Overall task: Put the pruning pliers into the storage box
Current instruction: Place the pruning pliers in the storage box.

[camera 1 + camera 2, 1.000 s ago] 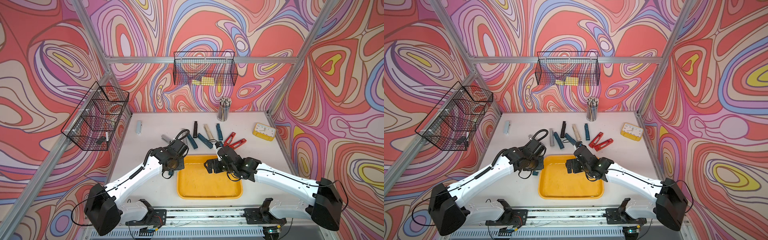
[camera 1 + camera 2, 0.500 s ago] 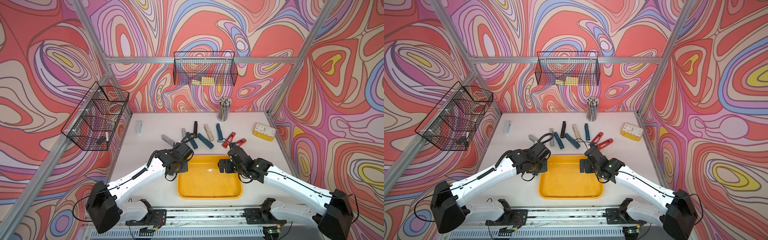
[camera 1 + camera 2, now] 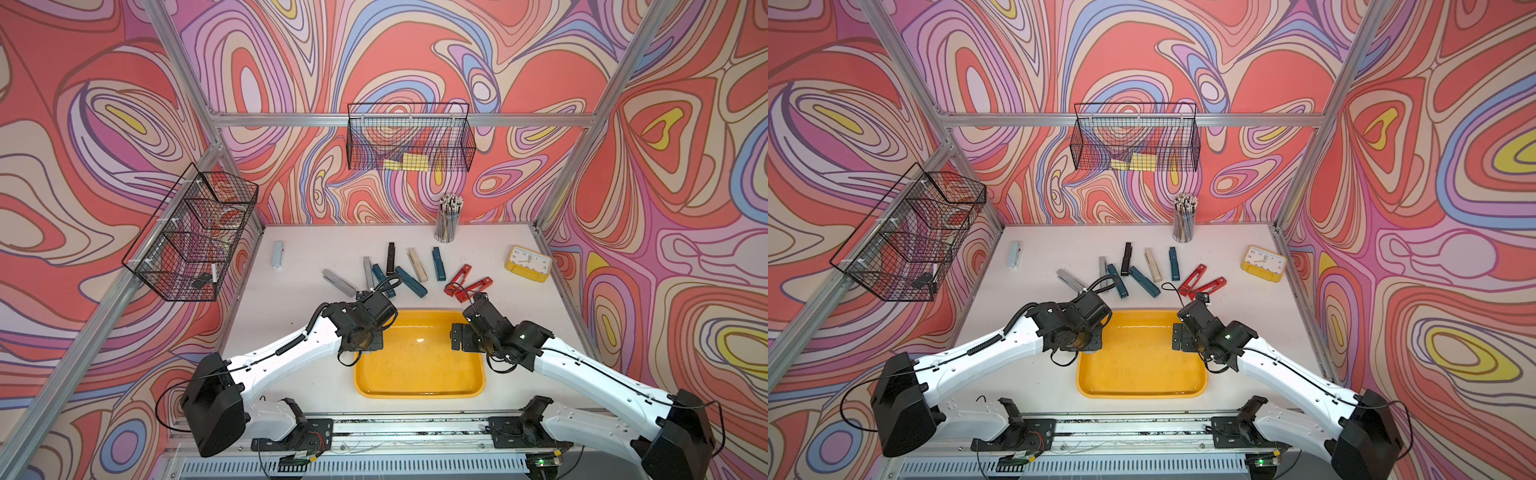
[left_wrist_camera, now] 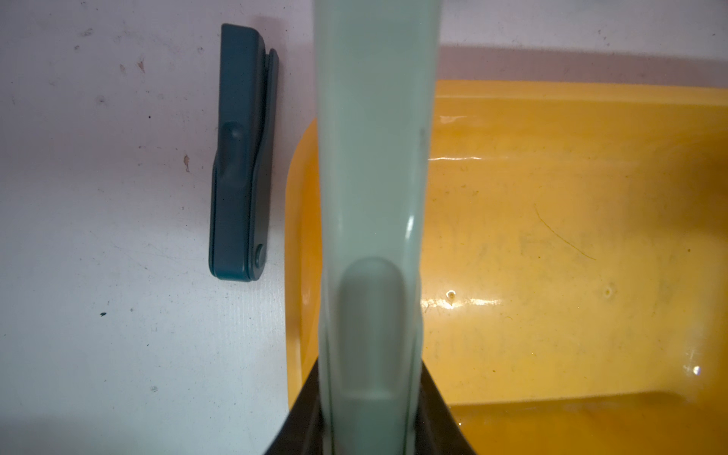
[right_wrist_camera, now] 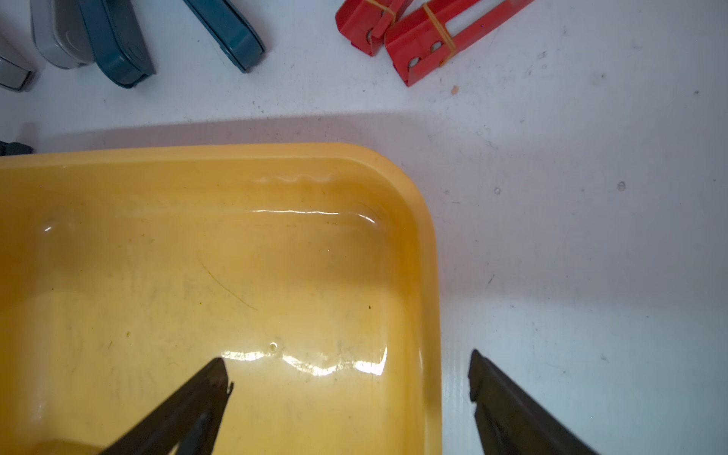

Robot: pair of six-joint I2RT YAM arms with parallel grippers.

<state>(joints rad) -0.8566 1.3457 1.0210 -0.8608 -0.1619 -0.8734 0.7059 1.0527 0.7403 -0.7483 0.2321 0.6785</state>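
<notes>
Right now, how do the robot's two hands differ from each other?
The left hand is shut on a pale green pliers; the right hand is open and empty. The left hand's load hangs over one corner of the yellow storage box; the right hand straddles its rim, half over the table. Both are black and hover at the box.

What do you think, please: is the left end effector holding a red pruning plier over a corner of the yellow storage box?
Not red: the left wrist view shows the left end effector holding a pale green pruning plier over a corner of the yellow storage box.
</notes>
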